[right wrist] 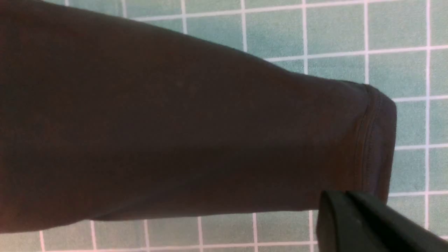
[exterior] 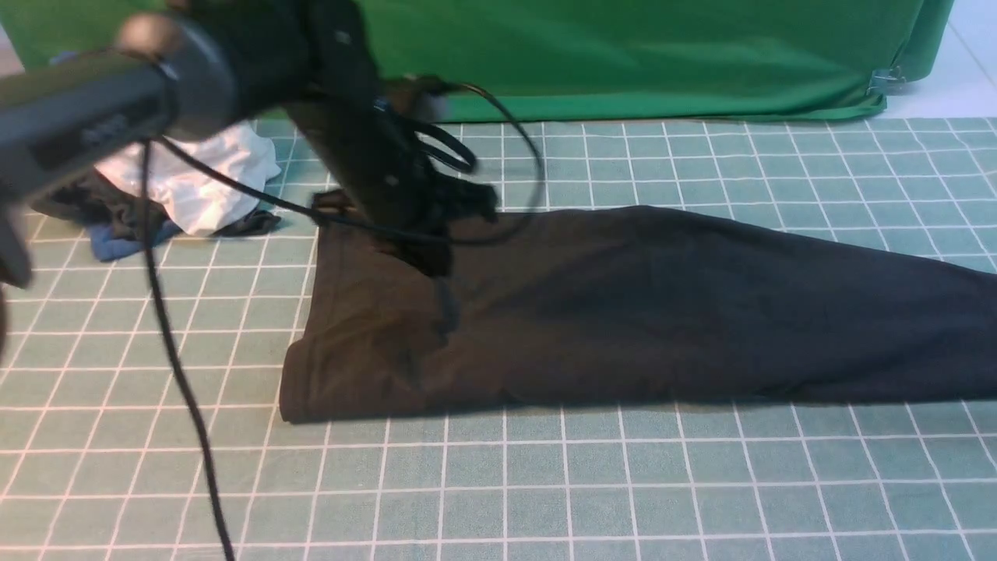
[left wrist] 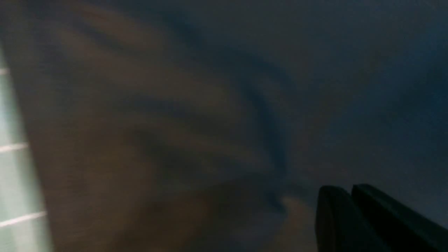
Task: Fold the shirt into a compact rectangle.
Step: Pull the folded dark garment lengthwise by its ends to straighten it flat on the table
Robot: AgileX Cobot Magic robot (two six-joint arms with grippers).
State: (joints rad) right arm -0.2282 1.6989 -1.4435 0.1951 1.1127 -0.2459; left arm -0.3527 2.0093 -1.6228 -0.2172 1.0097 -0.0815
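A: Where is the shirt?

B: The black shirt (exterior: 623, 312) lies flat on the gridded table (exterior: 545, 483). It forms a long band from left of the middle out past the right edge of the front view, narrowing toward the right. Its left end is a squared-off fold.

A: And the left end effector?

B: The left arm (exterior: 350, 132) reaches down over the shirt's far left corner. In its wrist view the left end effector (left wrist: 344, 191) hangs over blurred dark fabric with its fingers pressed together — closed, and I see no cloth between them.

A: The right one?

B: It is out of the front view. Its own camera shows the right end effector (right wrist: 341, 196) closed too, with nothing visible in its grip, just beside the sleeve cuff (right wrist: 378, 140), which lies flat on the grid.

A: Anything else there?

B: At the back left, a white garment (exterior: 202, 183) sits on dark and blue clothes (exterior: 117, 226), a little apart from the shirt. A black cable (exterior: 179, 374) hangs from the arm down the left side — and a green cloth (exterior: 623, 54) hangs along the far edge.
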